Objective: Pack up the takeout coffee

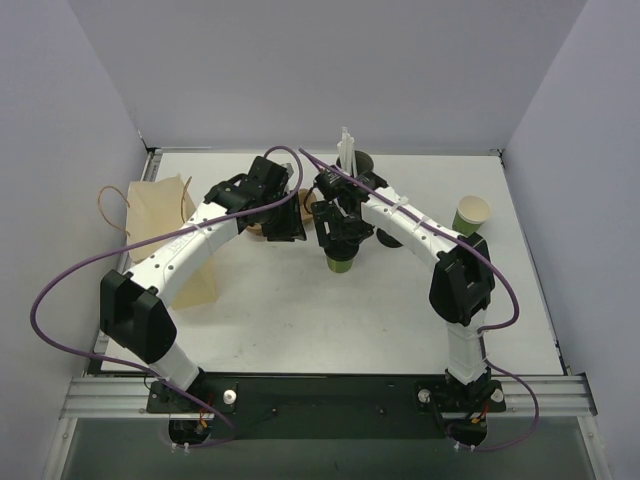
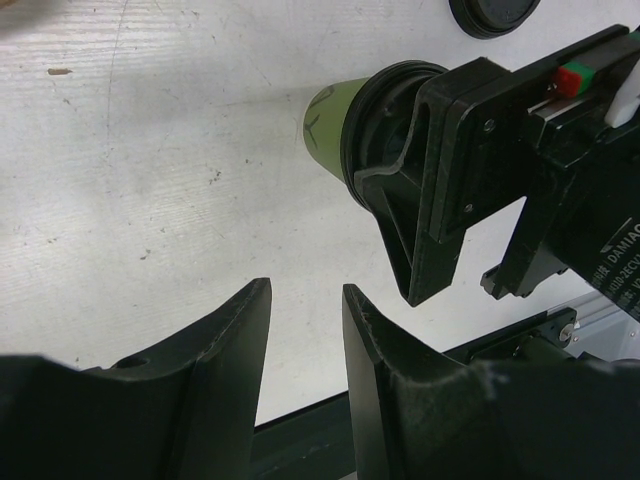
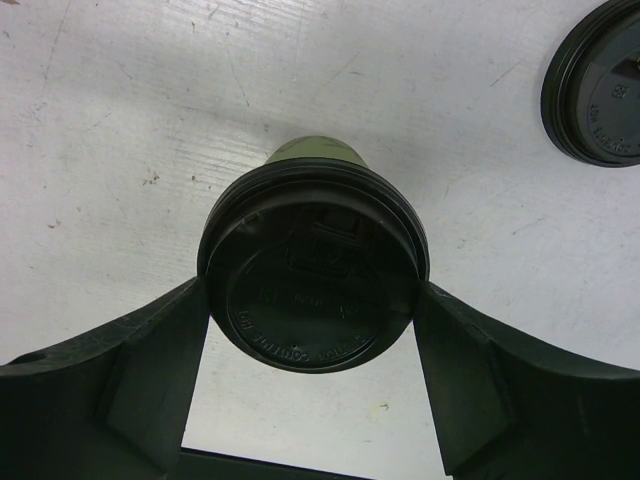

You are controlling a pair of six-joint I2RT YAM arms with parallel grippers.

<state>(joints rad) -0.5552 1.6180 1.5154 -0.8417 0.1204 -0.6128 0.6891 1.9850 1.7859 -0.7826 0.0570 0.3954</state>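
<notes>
The takeout coffee (image 1: 342, 263) is a small green cup with a black lid, near the table's middle. My right gripper (image 1: 343, 250) is shut on its lid from above. In the right wrist view both fingers press the sides of the lid (image 3: 313, 285), and the green cup wall (image 3: 312, 153) shows beyond it. The left wrist view shows the cup (image 2: 325, 120) held by the right gripper (image 2: 420, 200). I cannot tell whether its base touches the table. My left gripper (image 1: 285, 230), just left of the cup, is slightly open and empty (image 2: 305, 290).
A brown paper bag (image 1: 160, 215) stands upright at the left. A grey cup with white straws (image 1: 350, 155) stands at the back. A second green cup (image 1: 472, 213), without a lid, is at the right. A loose black lid (image 3: 598, 90) lies near the held cup.
</notes>
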